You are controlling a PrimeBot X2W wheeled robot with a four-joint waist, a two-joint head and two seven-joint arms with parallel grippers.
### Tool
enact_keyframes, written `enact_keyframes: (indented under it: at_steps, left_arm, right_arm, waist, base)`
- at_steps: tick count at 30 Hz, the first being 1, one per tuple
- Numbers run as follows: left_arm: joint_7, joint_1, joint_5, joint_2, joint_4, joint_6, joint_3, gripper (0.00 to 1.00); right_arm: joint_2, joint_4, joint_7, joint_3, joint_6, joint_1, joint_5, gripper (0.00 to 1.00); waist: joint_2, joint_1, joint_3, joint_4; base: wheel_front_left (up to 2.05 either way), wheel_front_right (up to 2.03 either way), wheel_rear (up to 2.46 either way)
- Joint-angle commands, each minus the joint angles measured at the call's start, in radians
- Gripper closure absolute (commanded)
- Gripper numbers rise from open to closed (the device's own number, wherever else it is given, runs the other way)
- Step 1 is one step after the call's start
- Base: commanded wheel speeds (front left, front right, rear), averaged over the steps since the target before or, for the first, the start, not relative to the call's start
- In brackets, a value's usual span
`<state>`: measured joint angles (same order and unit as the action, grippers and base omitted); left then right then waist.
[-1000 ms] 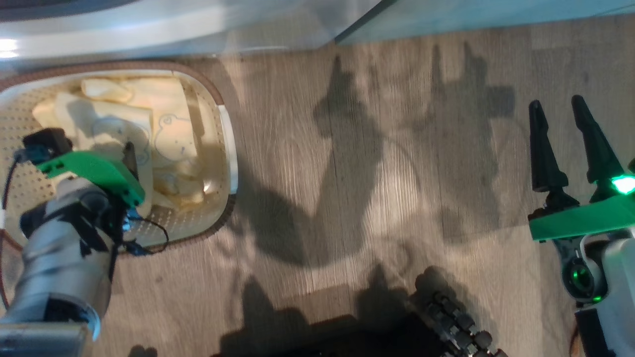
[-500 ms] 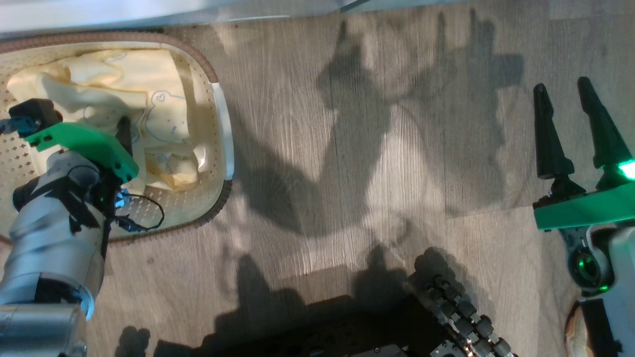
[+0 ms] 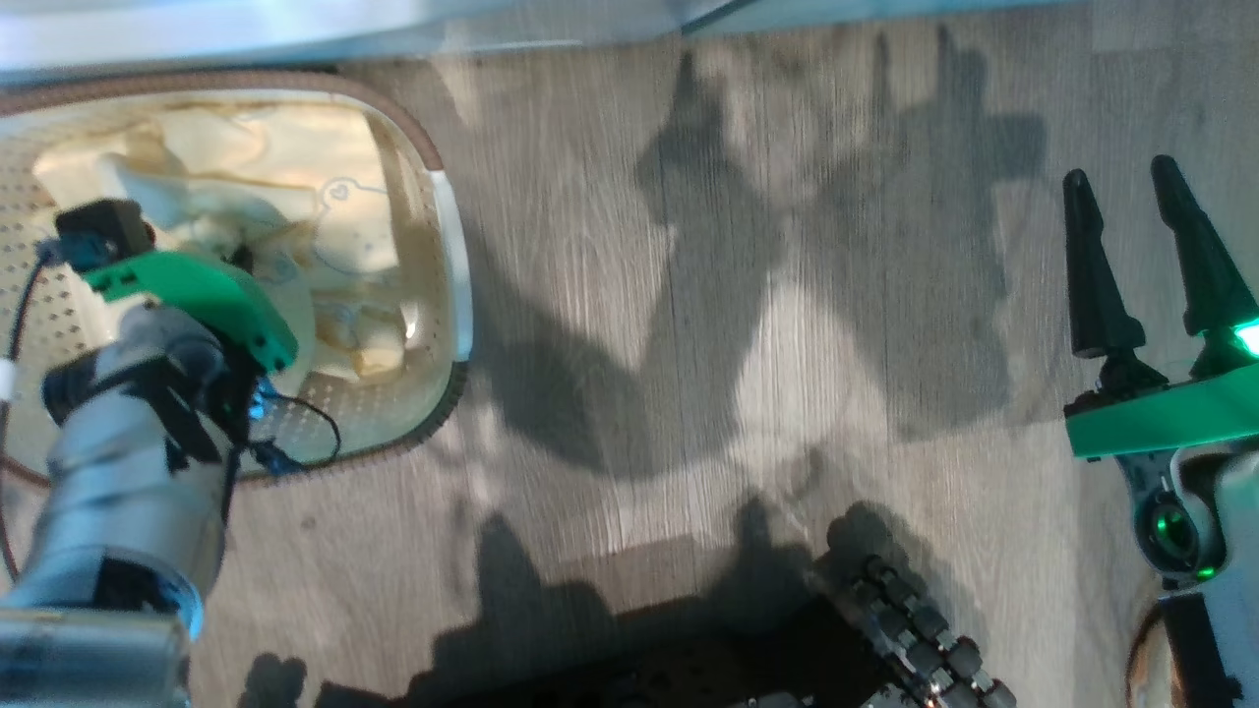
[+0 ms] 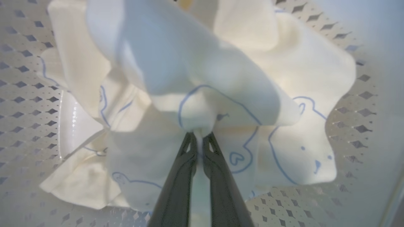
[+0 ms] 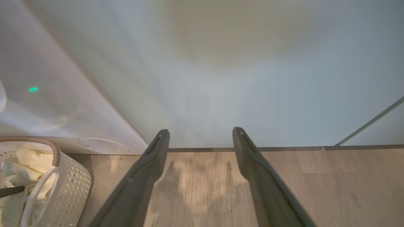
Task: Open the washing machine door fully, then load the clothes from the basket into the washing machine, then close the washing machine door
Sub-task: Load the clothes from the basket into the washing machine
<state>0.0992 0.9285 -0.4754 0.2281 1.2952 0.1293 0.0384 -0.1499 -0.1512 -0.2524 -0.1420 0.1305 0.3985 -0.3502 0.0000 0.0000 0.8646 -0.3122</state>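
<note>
Wood-grain floor [image 3: 689,324] fronts a pale cabinet [image 5: 221,78]. Basket [image 3: 449,256] sits at the robot's left, clothes [image 4: 221,78] bunched inside it. Left gripper [image 4: 199,136] reaches down into the basket, fingers pinched narrow on a fold of clothes straight ahead of its tips. Right gripper [image 3: 1121,177] hangs well apart over bare floor, fingers wide.
</note>
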Motion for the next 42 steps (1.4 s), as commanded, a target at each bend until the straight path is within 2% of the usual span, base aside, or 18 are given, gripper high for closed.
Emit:
enact_keyframes:
  at_steps: [1,8,16,25,30,42]
  left_arm:
    - [0.028,-0.058,-0.008,0.02,-0.005,0.001,-0.008,1.0]
    - [0.089,-0.129,-0.046,-0.016,-0.037,0.001,0.034,1.0]
    - [0.142,-0.249,-0.143,-0.038,-0.146,0.001,0.121,1.0]
    - [0.162,-0.374,-0.245,-0.008,-0.293,0.001,0.198,1.0]
    - [0.162,-0.451,-0.242,0.017,-0.411,0.001,0.187,1.0]
    - [0.162,-0.579,-0.163,0.027,-0.637,0.001,0.146,1.0]
  right_arm:
    - [-0.019,0.018,-0.009,-0.012,0.0,-0.03,0.004,0.0]
    - [-0.02,-0.003,-0.009,-0.017,0.0,-0.057,0.003,0.0]
    - [-0.015,-0.032,-0.009,-0.019,0.0,-0.12,0.001,0.0]
    - [-0.015,-0.055,-0.009,-0.006,0.0,-0.199,-0.002,0.0]
    - [-0.016,-0.061,-0.009,0.008,0.0,-0.248,0.002,0.0]
    - [-0.005,-0.065,-0.009,0.031,0.0,-0.34,0.01,0.0]
  waist:
    - [0.0,0.0,-0.037,0.011]
    - [0.0,0.0,-0.151,0.033]
    - [0.0,0.0,-0.32,0.066]
    - [0.0,0.0,-0.487,0.104]
    - [0.0,0.0,-0.568,0.128]
    - [0.0,0.0,-0.716,0.181]
  base:
    - [0.0,0.0,0.0]
    - [0.0,0.0,0.0]
    - [0.0,0.0,0.0]
    - [0.0,0.0,0.0]
    - [0.0,0.0,0.0]
    - [0.0,0.0,0.0]
